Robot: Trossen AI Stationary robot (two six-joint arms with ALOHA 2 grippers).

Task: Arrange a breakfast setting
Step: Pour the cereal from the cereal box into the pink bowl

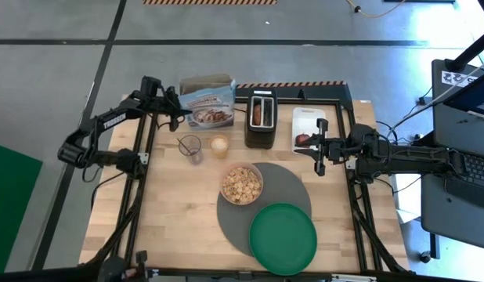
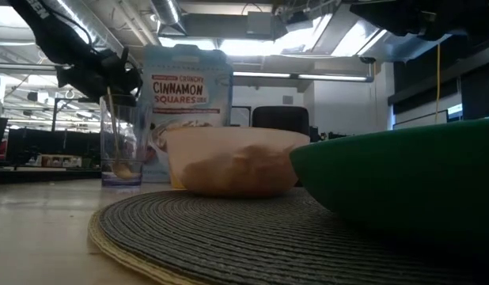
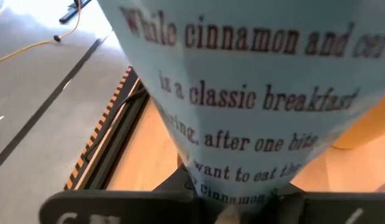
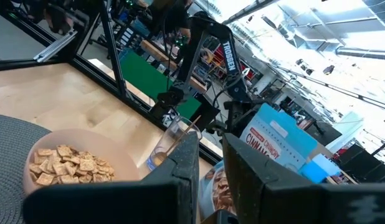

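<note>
Two end effectors were visible: the left end effector (image 1: 173, 107), upper left, clenched on the cereal box (image 1: 207, 102); it should release gently, box upright. Right end effector (image 1: 316, 153) hovered partly open, empty.

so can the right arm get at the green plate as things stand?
Probably yes. The right gripper hovers by the white tray, holding nothing visible, and the green plate lies uncovered at the placemat's near edge on that arm's side.
</note>
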